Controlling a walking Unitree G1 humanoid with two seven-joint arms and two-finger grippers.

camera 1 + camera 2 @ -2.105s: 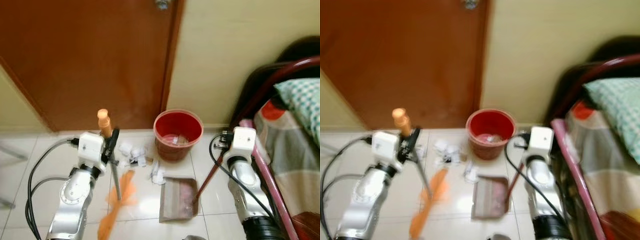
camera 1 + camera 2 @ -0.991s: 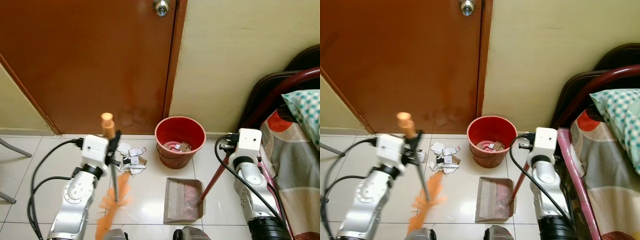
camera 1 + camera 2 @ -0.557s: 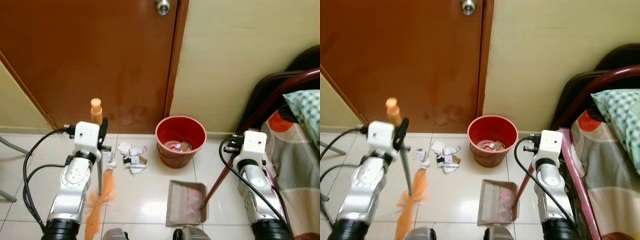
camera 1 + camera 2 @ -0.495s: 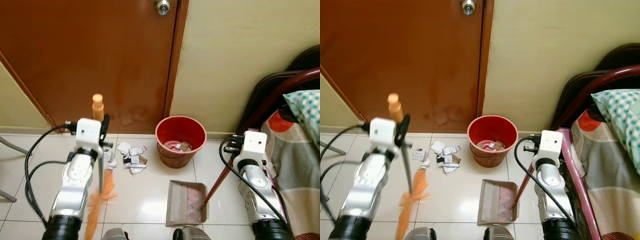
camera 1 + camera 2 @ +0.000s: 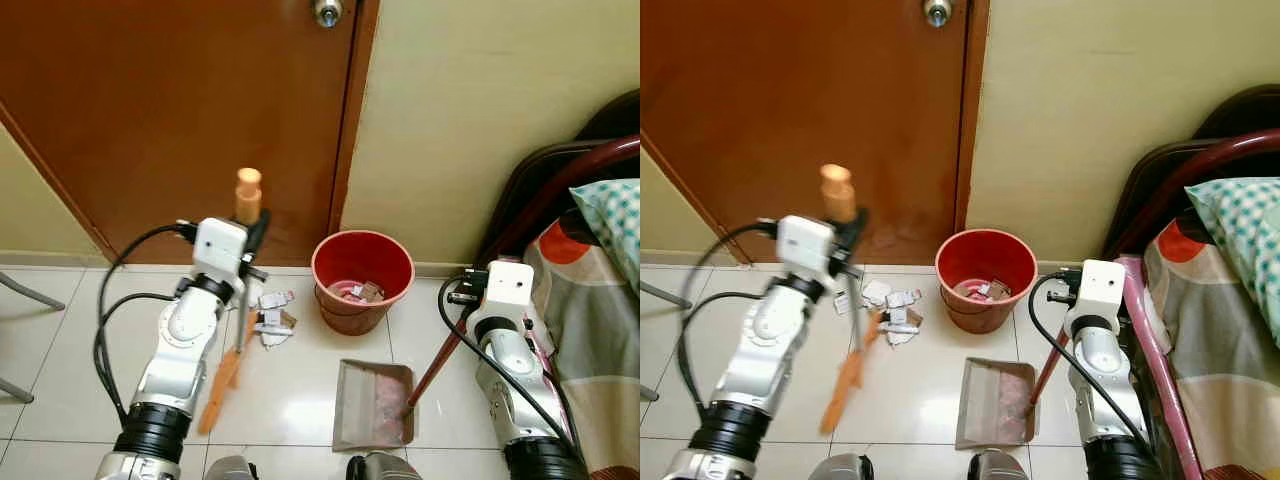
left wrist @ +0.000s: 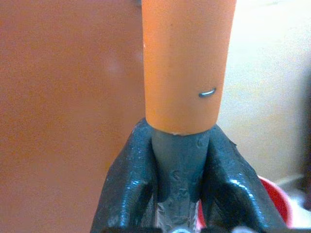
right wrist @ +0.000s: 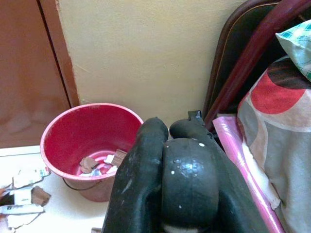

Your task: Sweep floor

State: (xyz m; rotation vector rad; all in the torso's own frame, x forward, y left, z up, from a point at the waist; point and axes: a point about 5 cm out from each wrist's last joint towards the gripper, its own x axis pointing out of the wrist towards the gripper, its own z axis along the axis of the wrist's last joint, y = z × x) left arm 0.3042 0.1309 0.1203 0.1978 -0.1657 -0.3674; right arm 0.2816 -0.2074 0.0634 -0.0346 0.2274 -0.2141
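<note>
On the floor, litter: scraps of paper [image 5: 268,320] lie on the white tiles just before the brown door [image 5: 170,110], between the broom and the red bucket [image 5: 362,280].
Broom: the broom [image 5: 232,352] stands tilted, its orange bristles on the tiles beside the scraps, its orange cap up near the door.
Dustpan: the dustpan [image 5: 375,405] lies flat on the tiles, nearer the robot than the bucket, apart from the scraps, with no litter inside.
Step in hand (judged): draw the scraps toward the dustpan mouth.
Method (judged): keep the bristles pressed to the tile and use short, low strokes; light paper scatters under a fast stroke. Hold the pan edge flat on the tile so that nothing slips beneath it.
Left gripper: the left gripper [image 6: 177,160] pinches the grey broom shaft just under the orange cap, both fingers [image 6: 129,170] pressed against it.
Right gripper: the right gripper [image 7: 175,170] has its fingers closed together around the dark red dustpan handle [image 5: 435,355], beside the bed [image 5: 590,300].
</note>
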